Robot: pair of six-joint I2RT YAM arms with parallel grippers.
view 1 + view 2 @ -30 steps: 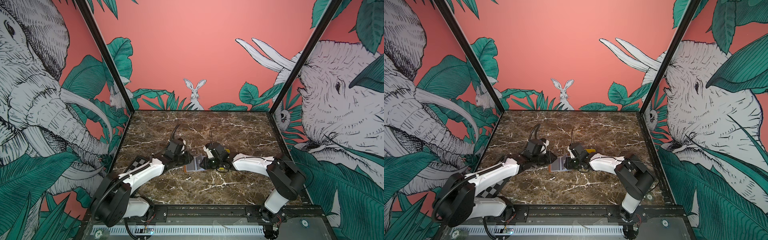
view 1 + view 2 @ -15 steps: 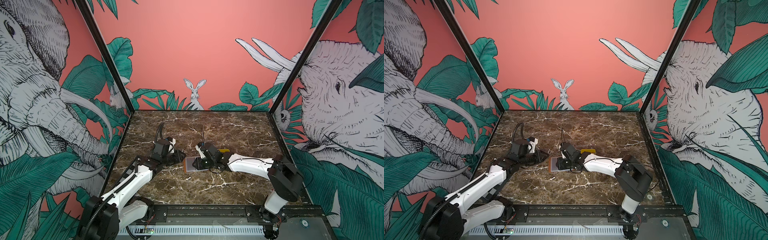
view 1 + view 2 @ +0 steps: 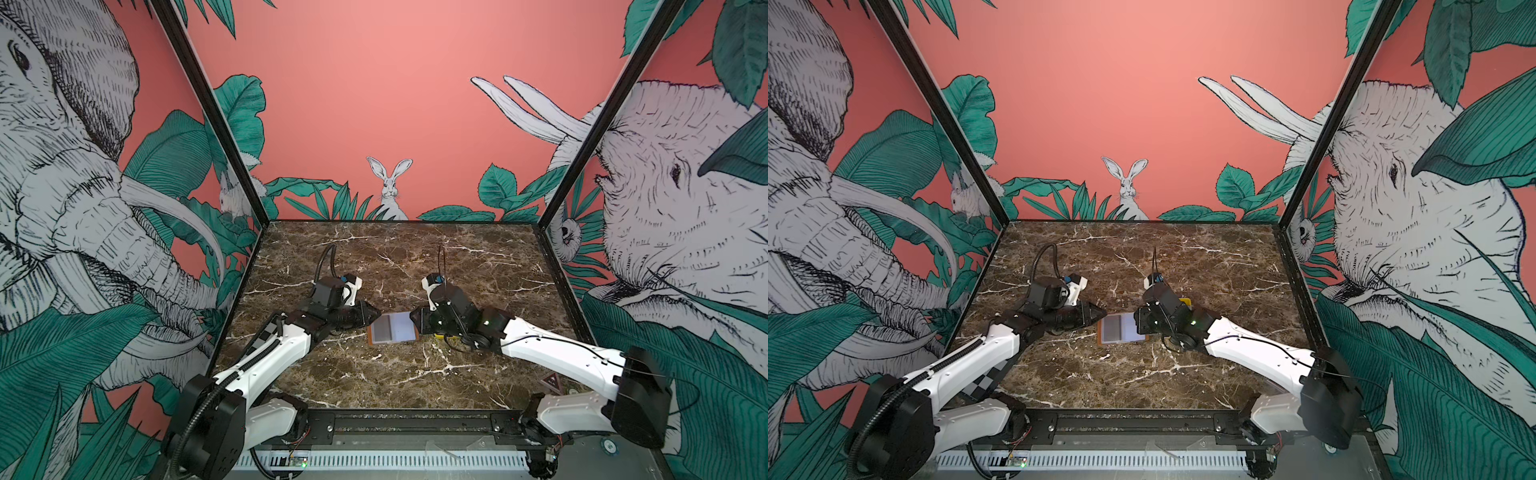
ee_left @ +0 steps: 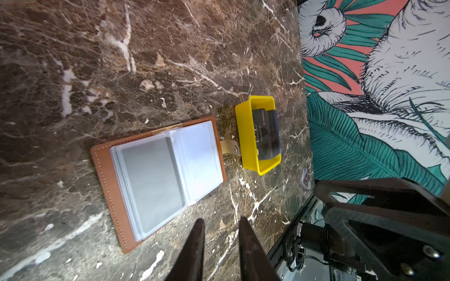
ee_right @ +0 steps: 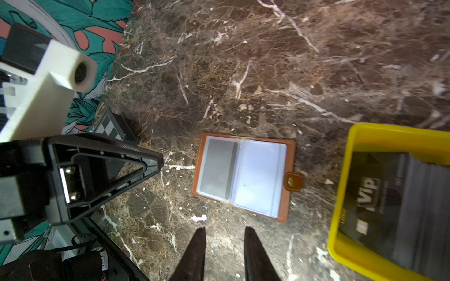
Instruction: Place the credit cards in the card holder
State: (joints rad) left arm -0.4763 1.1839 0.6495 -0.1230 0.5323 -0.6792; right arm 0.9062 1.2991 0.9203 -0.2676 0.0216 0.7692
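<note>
On your marble table, the left claw and right claw flank the holder. Each is narrowly parted and empty, and neither touches it. The holder lies open and flat mid-table, showing one grey sleeve and one pale one. Just beyond its snap tab stands the yellow tray, which the right arm mostly hides in both top views. The cards lean inside it; the top one reads "Vip", and the finer print is too blurred to read.
</note>
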